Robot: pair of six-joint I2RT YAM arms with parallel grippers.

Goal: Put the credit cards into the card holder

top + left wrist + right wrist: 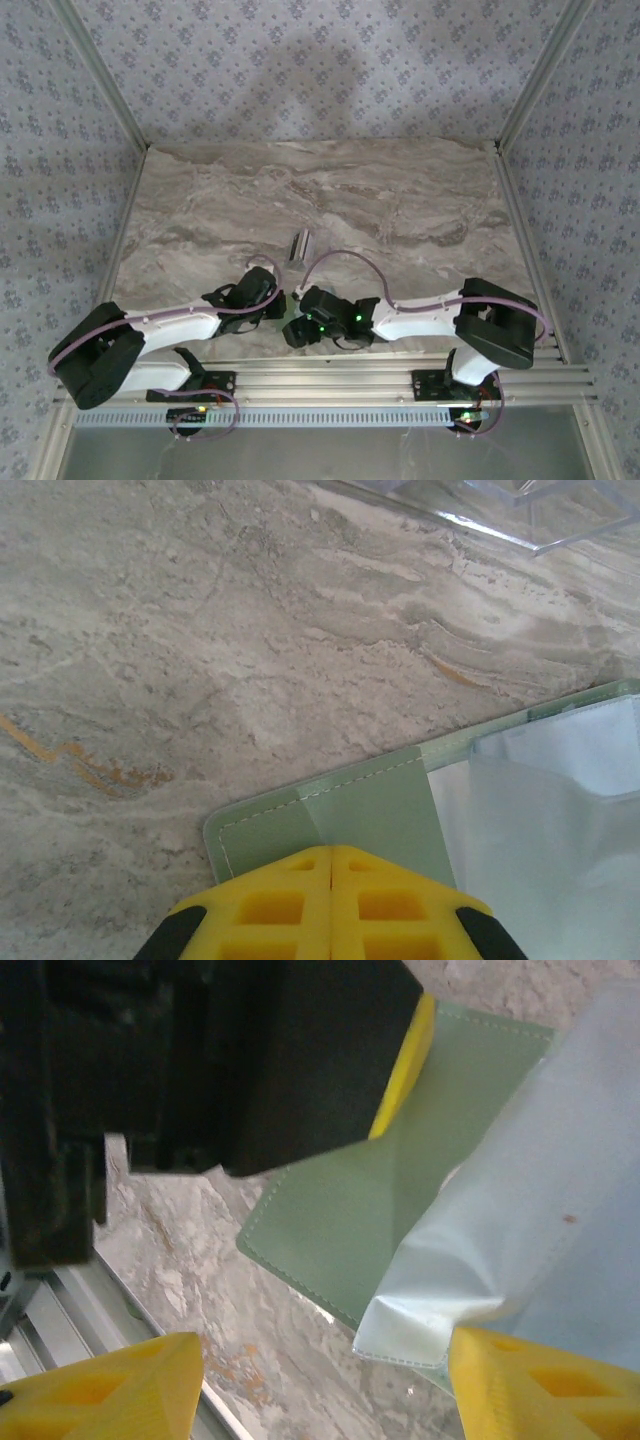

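Observation:
The sage-green card holder [360, 800] lies open on the marble top. My left gripper [331, 852] is shut, its yellow tips resting on the holder's green panel near a corner. A pale translucent stitched pocket [510, 1220] of the holder [330, 1220] lifts up beside my right gripper [325, 1390], which is open, the pocket's corner close to its right finger [540, 1380]. Whether a card sits inside the pocket I cannot tell. In the top view both grippers [275, 298] [300, 328] meet at the near middle and cover the holder. Silvery striped credit cards [301, 244] stand just beyond them.
A clear plastic stand [520, 505] edges into the left wrist view's top right. The left gripper's black body [230, 1060] looms close over the holder in the right wrist view. The table's metal rail [400, 380] runs along the near edge.

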